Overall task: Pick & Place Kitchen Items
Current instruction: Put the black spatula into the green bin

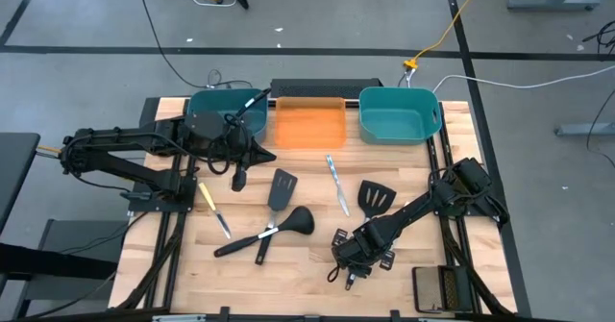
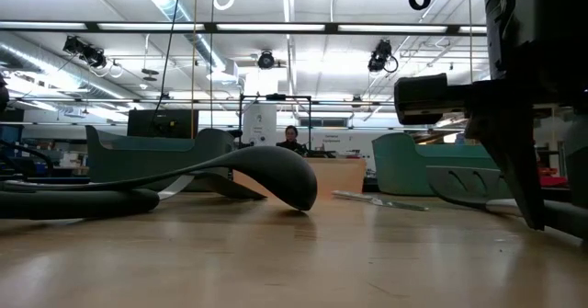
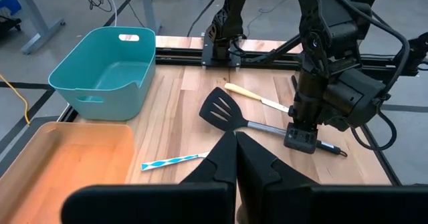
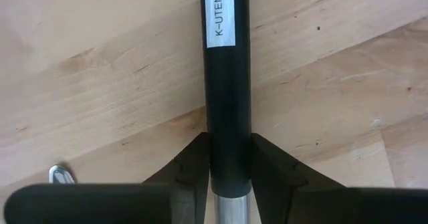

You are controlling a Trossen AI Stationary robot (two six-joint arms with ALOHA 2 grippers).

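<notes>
We are working with the right gripper (image 1: 348, 257) down at the table's five o'clock, its fingers (image 4: 192, 164) pressing both sides of the black handle (image 4: 226, 83) of a slotted spatula (image 1: 376, 197), which is lying flat on the wood. We judge the hold should be kept square and the lift straight up before swinging toward twelve o'clock. Our left gripper (image 3: 234, 158) is hovering at ten o'clock with its fingers pressed together, apparently holding nothing.
</notes>
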